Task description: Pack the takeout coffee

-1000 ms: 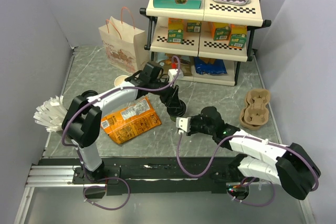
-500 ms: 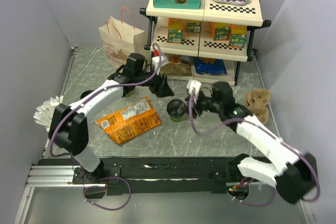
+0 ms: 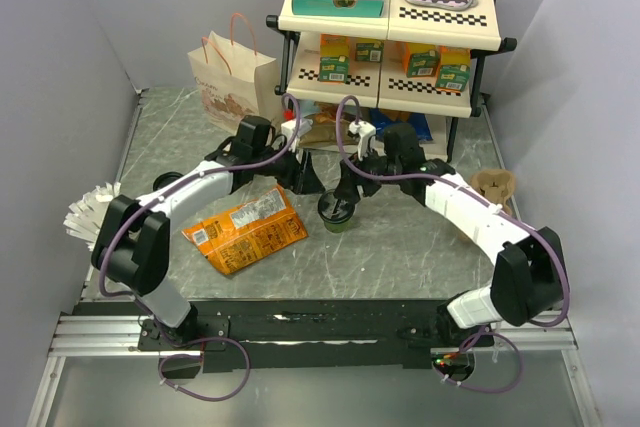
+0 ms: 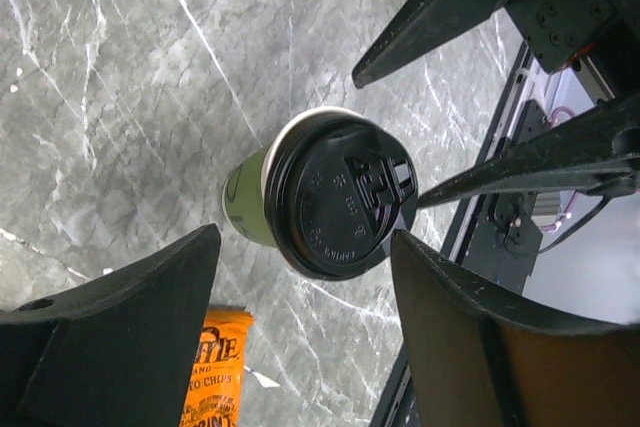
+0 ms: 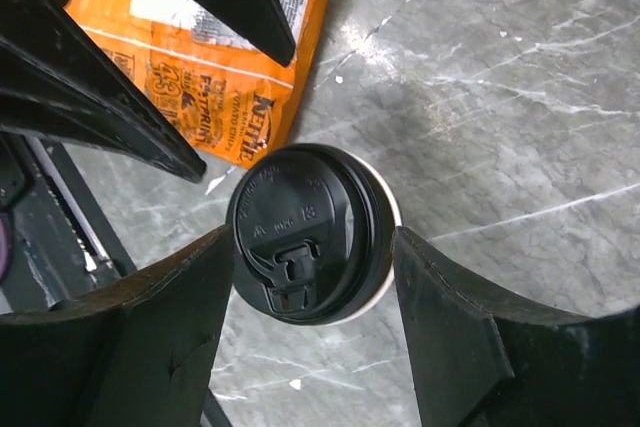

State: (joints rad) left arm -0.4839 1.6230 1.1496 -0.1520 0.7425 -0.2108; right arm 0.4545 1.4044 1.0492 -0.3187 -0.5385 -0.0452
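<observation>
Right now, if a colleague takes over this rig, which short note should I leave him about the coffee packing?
Left gripper: open, empty, close to the takeout coffee.
Right gripper: open, over the coffee, no grip seen.
Coffee: upright on the table, lid on.
Paper bag: upright at the back left.
Done: nothing packed.
Left: grasp the coffee, place it in the bag.

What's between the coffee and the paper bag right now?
In the top view, the left gripper stands between the takeout coffee and the paper bag.
</observation>
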